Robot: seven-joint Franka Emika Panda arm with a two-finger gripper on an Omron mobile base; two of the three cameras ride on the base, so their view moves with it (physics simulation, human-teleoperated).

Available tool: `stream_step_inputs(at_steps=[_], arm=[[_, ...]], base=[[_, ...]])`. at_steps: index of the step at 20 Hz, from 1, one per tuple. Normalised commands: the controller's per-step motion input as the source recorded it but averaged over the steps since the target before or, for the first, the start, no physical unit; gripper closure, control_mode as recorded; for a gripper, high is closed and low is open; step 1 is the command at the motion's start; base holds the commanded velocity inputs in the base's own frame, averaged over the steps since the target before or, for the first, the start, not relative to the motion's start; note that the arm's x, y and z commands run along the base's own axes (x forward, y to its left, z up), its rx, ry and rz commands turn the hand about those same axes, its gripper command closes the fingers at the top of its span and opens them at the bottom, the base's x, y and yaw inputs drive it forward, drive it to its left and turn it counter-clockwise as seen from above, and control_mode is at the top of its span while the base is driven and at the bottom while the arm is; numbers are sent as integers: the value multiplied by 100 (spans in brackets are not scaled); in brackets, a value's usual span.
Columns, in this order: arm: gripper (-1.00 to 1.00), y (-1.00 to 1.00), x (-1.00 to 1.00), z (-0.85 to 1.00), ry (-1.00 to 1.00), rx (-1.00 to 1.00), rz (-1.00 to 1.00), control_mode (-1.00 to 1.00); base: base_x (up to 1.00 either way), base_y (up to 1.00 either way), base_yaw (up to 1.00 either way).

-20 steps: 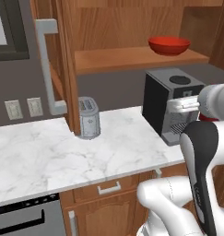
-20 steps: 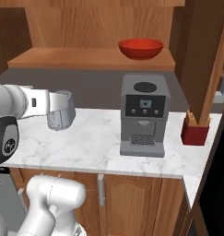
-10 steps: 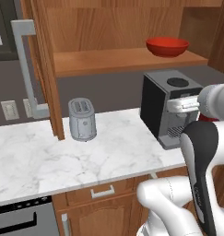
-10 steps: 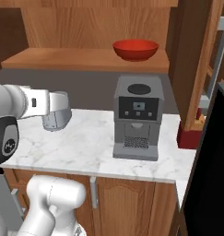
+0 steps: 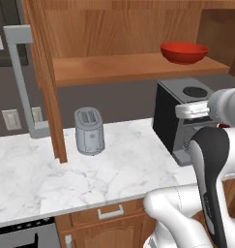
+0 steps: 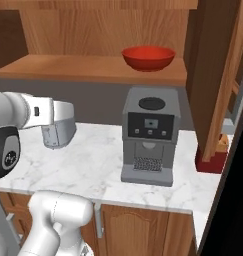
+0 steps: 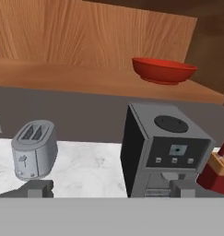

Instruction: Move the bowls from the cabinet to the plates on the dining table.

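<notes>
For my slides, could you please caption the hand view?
Red bowl on the open cabinet shelf, above coffee machine and toaster.

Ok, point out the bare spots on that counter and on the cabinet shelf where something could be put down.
On the marble counter, the widest bare patch lies between the toaster and the coffee machine, running to the front edge. The cabinet shelf is bare wood left of the red bowl. It is crowded right of the coffee machine, where a red block stands behind the open cabinet door.

Three cameras facing the counter under the open cabinet

Both base views look forward and down from behind the arm, left and right; the hand view sits nearer, level. All share the coffee machine [image 5: 179, 116] [image 6: 149, 135] [image 7: 164, 150].
</notes>
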Motion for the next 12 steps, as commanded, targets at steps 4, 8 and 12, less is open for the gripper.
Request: stream_step_inputs(at_steps=[4,8,12], arm=[[-100,0,0,0,0,0,0,100],[-100,0,0,0,0,0,0,100],[-100,0,0,0,0,0,0,100]], base=[[26,-5,4],[18,-5,3],[15,-1,3]])
